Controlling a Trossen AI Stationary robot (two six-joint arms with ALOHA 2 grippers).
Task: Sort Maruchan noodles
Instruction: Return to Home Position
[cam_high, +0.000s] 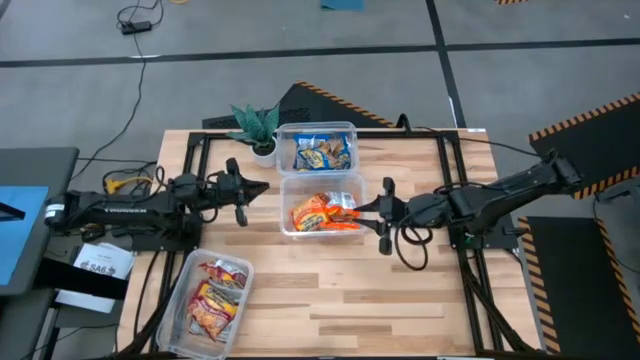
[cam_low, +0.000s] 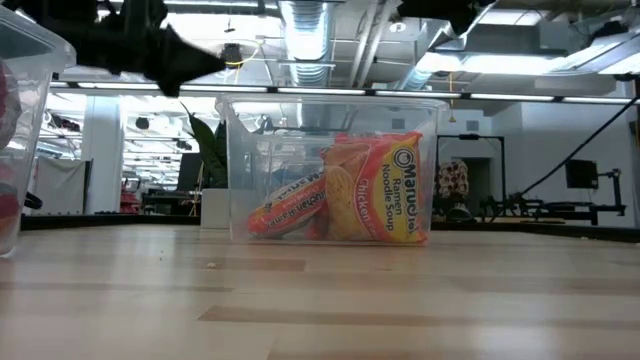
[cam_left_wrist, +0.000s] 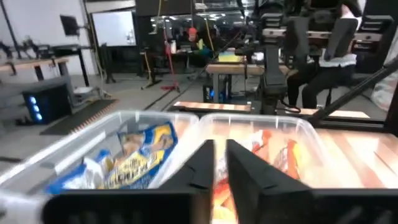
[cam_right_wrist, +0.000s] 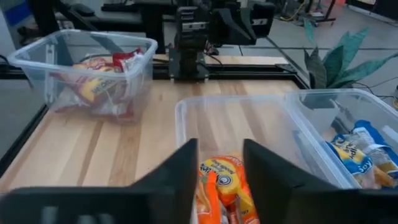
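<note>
Three clear tubs hold the Maruchan packets. The far tub (cam_high: 316, 150) holds blue-and-yellow packets (cam_left_wrist: 134, 163). The middle tub (cam_high: 322, 232) holds orange packets (cam_high: 318, 213), one standing nearly upright against the others (cam_low: 385, 190). The near-left tub (cam_high: 183, 292) holds red-and-silver packets (cam_high: 215, 298). My right gripper (cam_high: 357, 207) is open and empty, above the middle tub's right side; an orange packet (cam_right_wrist: 221, 180) shows below between its fingers. My left gripper (cam_high: 264, 188) is shut and empty, raised just left of the middle tub.
A small potted plant (cam_high: 258, 128) stands at the far edge, left of the far tub. Bare wood lies toward the near and right parts of the table (cam_high: 400, 300). People sit at desks in the room beyond the table (cam_left_wrist: 336, 50).
</note>
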